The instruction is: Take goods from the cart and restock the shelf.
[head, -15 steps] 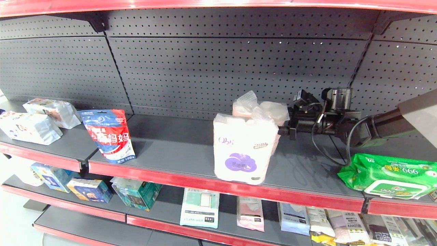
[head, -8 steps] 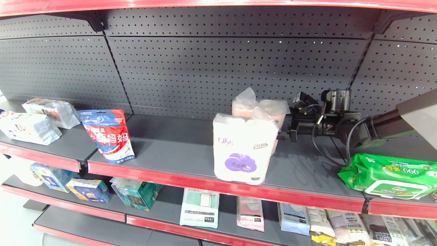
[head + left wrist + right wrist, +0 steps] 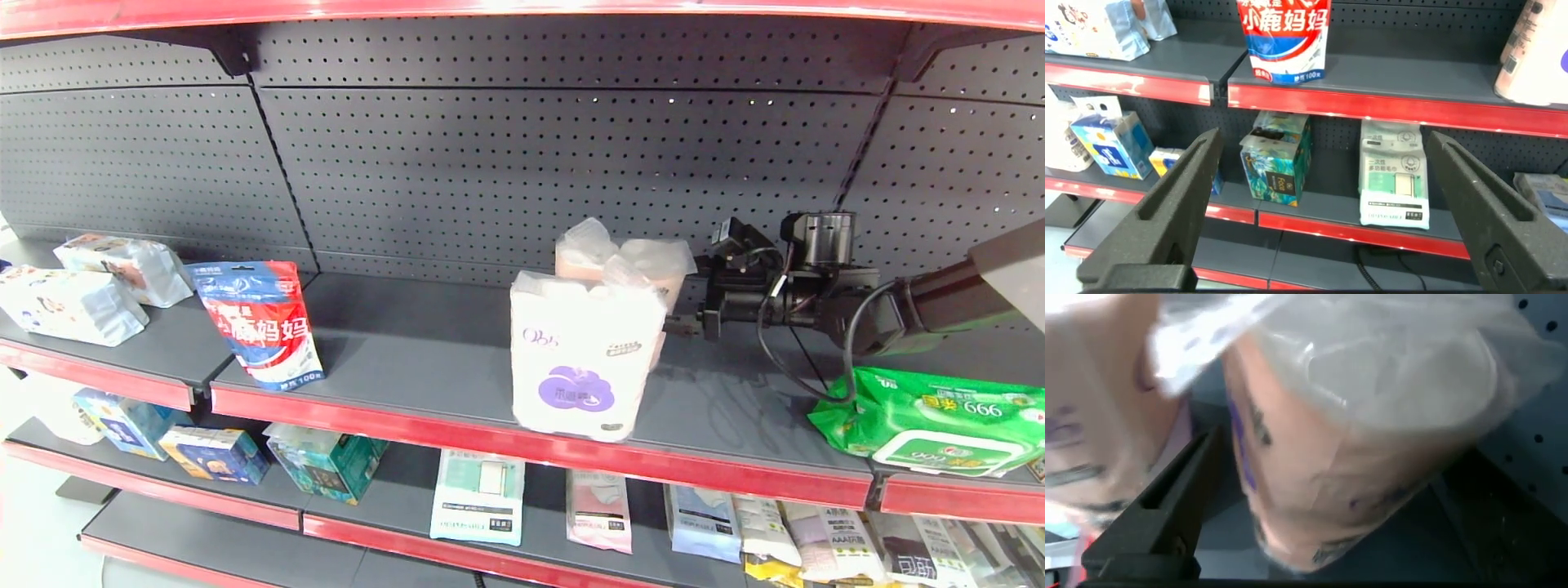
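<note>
The shelf (image 3: 424,351), dark with a red front edge, runs across the head view before a pegboard (image 3: 531,163). The white pack (image 3: 580,351) of rolls stands upright at the front edge near the middle. The pink pack (image 3: 653,263) stands right behind it toward the back, its lower part hidden by the white one. The right gripper (image 3: 682,325) hangs level over the shelf just beside the pink pack's right side, but from the head I cannot tell how its jaws stand. The right wrist view settles it. The pink pack (image 3: 1372,441) lies tilted across that view in crinkled clear wrap, and the jaws are apart. One finger (image 3: 1167,514) is just beside the pack's side; whether it touches I cannot tell. The left wrist view looks lower. The left gripper (image 3: 1323,137) has its jaws wide apart before the lower shelf (image 3: 1372,237), where a teal box (image 3: 1278,159) and a pale bag (image 3: 1394,175) stand side by side near its front edge. Blue boxes (image 3: 1110,143) sit further along to the left. Back on the upper shelf, green wipes (image 3: 931,416) lie flat at the right end by the front edge. A blue-and-red pouch (image 3: 261,322) stands near the front edge, well left of the white pack. Two white bags (image 3: 69,304) lie on the next section to the left.
</note>
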